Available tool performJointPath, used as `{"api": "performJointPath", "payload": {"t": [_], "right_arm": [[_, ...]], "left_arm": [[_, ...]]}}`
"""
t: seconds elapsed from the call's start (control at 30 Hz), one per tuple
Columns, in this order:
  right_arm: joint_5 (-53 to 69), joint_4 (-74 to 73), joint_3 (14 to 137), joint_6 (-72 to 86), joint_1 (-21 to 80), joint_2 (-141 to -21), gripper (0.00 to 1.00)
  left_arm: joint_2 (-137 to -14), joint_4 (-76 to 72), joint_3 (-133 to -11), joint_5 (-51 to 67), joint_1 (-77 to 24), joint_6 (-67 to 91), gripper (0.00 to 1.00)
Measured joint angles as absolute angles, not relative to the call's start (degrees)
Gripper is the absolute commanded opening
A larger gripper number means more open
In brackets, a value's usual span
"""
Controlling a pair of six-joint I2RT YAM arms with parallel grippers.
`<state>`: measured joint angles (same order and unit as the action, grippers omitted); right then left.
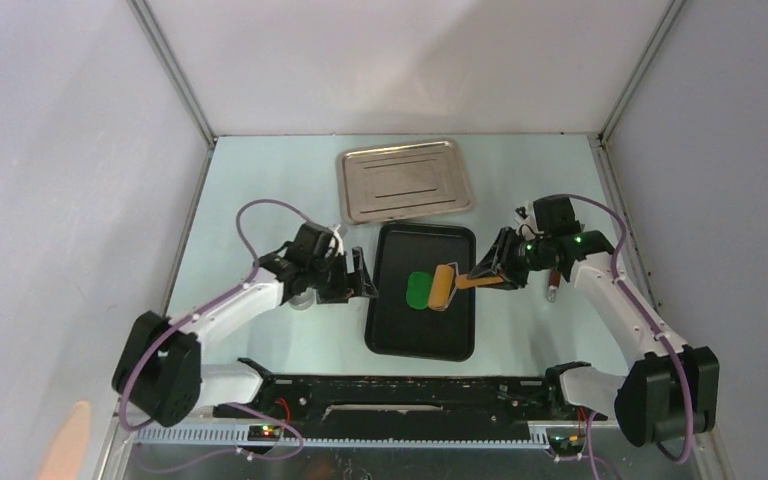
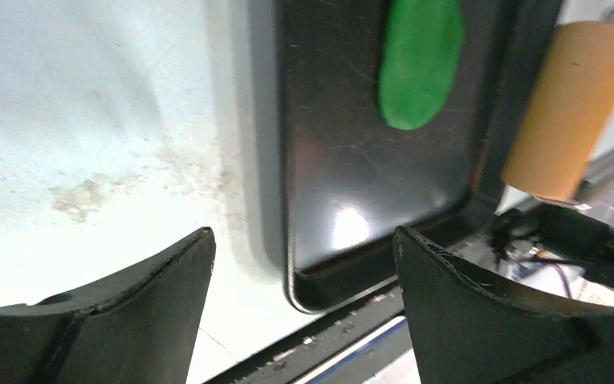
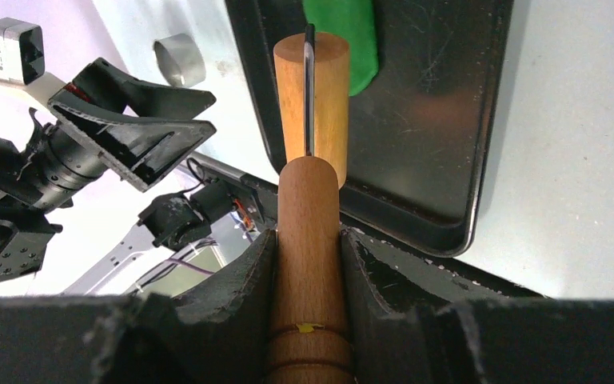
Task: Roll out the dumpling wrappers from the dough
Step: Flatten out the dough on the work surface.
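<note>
From above: hard to see the small parts. Can make out the dough [image 1: 417, 290] as a flat green oval in the middle of the black tray [image 1: 400, 335]. Can see the roller [image 1: 441, 286] right at its right edge, maybe over a bit of it, but cannot tell if touching. Can see the right claw [image 1: 495, 268] at the roller's handle and the left claw [image 1: 363, 275] just beside the tray's left rim, too small here to tell how wide. Farther back, a silver tray [image 1: 405, 181].

From the left wrist: cuts off the top of the dough [image 2: 420, 64]. Shows the left claw [image 2: 302, 236] wide apart, holding nothing, with a corner of the black tray [image 2: 352, 184] between its tips. Shows the roller [image 2: 572, 112] head at the right, a bit blurry.

From the right wrist: hides part of the dough [image 3: 352, 40] behind the roller [image 3: 312, 96] head, with the rest cut off at the top. Shows the right claw [image 3: 308, 236] clamped tight on the wooden handle, fingers [image 3: 232, 280] pressing on both sides.
</note>
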<state>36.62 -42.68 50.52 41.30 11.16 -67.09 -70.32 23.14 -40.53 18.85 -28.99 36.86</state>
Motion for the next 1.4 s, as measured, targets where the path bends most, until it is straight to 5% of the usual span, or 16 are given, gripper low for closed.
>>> {"api": "performJointPath", "payload": {"t": [0.77,0.9,1.17,1.4], "right_arm": [[31.6,-41.1,56.0,43.8,19.4,-77.1,0.00],[30.3,-40.4,56.4,44.4,20.9,-78.8,0.00],[24.9,-41.2,56.9,42.8,23.3,-81.9,0.00],[22.6,-41.2,58.4,42.9,25.4,-83.3,0.00]], "left_arm": [[-86.1,20.8,-44.1,10.6,-35.0,33.8,0.62],[-87.5,19.9,-44.9,10.6,-35.4,33.9,0.49],[-90.5,17.5,-45.6,10.7,-36.4,34.3,0.02],[-90.6,16.9,-45.6,10.6,-36.3,35.3,0.00]]}}
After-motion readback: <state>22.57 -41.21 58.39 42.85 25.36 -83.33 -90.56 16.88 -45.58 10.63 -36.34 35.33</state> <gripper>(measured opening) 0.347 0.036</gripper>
